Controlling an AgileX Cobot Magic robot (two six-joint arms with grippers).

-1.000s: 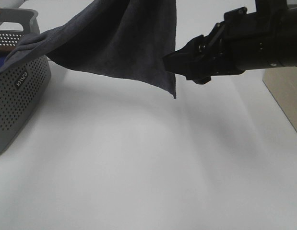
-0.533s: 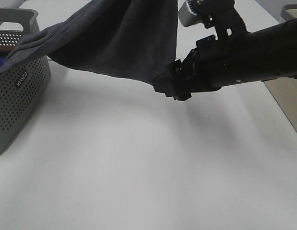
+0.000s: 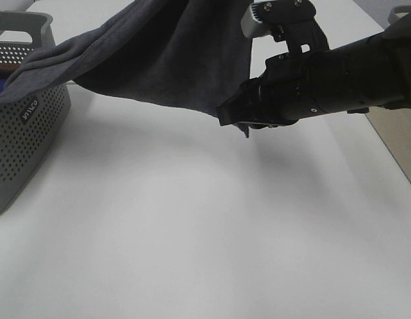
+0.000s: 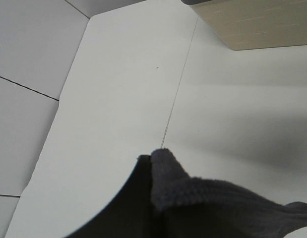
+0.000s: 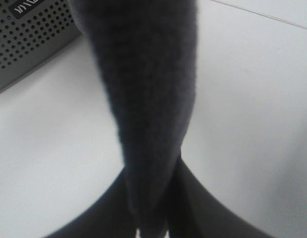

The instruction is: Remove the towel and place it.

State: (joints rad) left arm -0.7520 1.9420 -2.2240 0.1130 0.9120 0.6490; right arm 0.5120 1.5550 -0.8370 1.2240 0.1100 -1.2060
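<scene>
Aloft, the towel (image 3: 168, 60) is being closed on at its lower corner by the right gripper (image 3: 230, 117) and is held by the left gripper (image 4: 149, 191).

A small white brand mark (image 3: 29, 110) on the grey perforated plastic basket (image 3: 19, 143) reads perhaps "VANZO"; too blurred to confirm

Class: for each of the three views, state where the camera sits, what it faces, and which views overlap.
Exterior high: mounted high, looks down on table, basket, hanging towel; right arm and right gripper show.
Left wrist: on left arm, faces table beyond towel; one dark finger shows.
Right wrist: on right arm, faces towel and basket; both fingers show.
Shared: towel in all three.
</scene>
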